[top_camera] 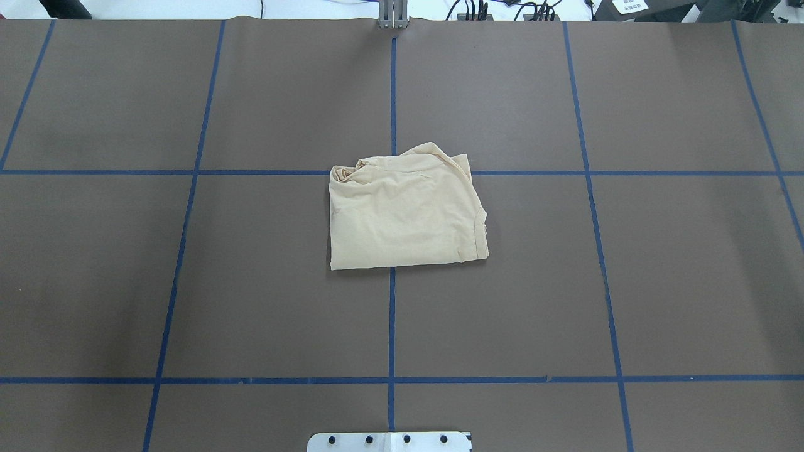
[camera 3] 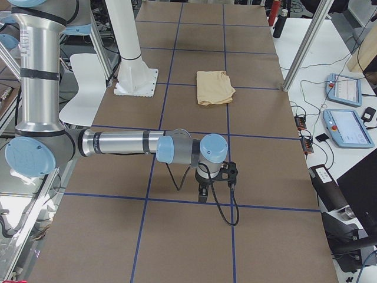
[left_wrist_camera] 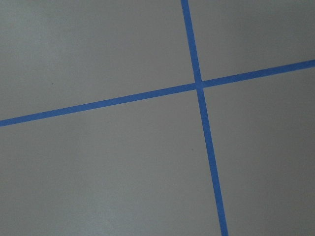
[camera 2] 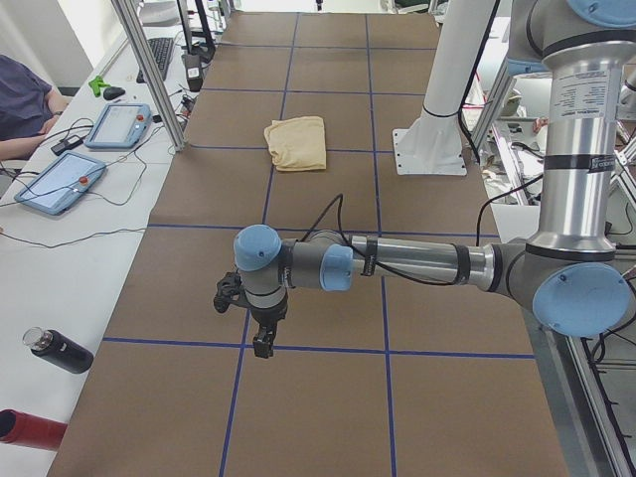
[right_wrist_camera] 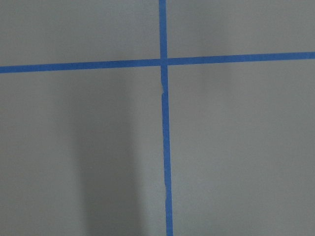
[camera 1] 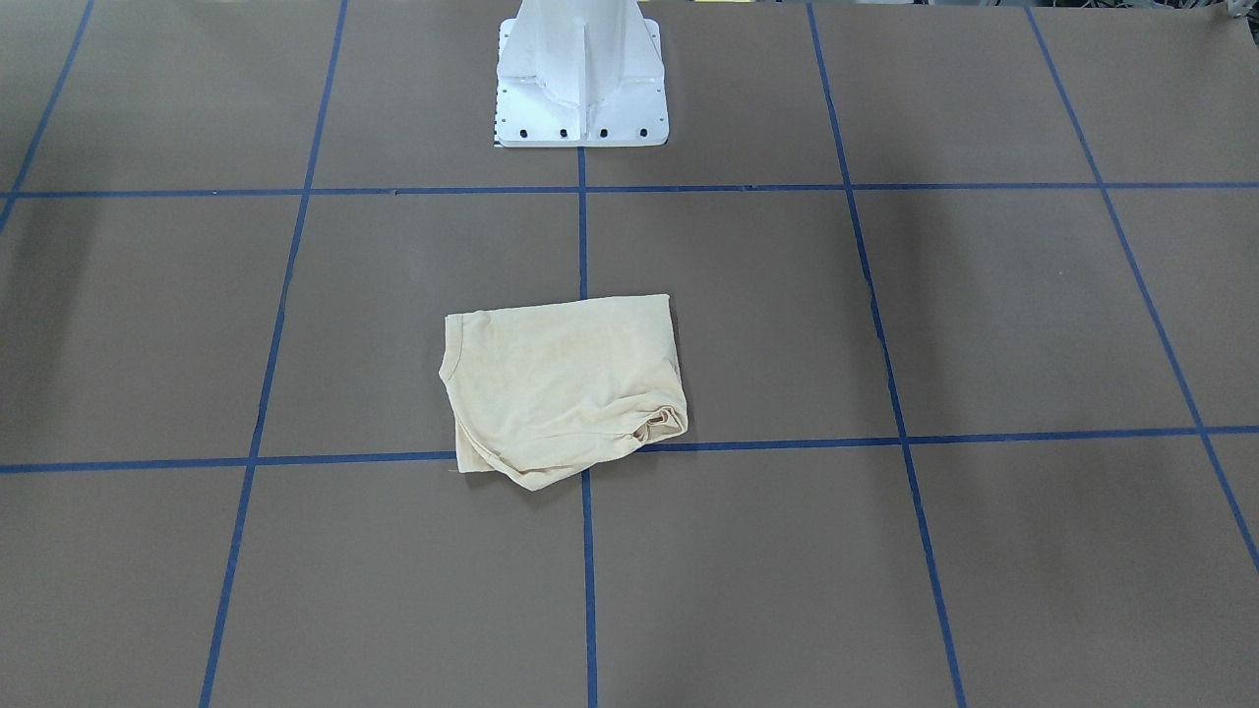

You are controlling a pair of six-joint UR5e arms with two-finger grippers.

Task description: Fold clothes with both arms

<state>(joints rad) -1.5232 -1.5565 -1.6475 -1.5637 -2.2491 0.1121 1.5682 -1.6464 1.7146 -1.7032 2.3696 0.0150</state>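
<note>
Shirt's folded mid-worktop, both arms hanging out well away from it

Front view: we see the T-shirt [camera 1: 566, 383] folded into a rough rectangle on the brown worktop [camera 1: 984, 315], lying over a crossing of the blue tape lines [camera 1: 787, 438], one corner bunched up. Overhead: same bundle, just beyond the middle. Left side view: the left arm [camera 2: 417, 263] reaches high over the worktop, and the left hand [camera 2: 260, 343] points down, well apart from the shirt; we can't tell how wide it is. Right side view: same deal for the right arm [camera 3: 118, 143] and the right hand [camera 3: 203, 193], can't tell either. Wrist cams: worktop and tape crossings.
</note>
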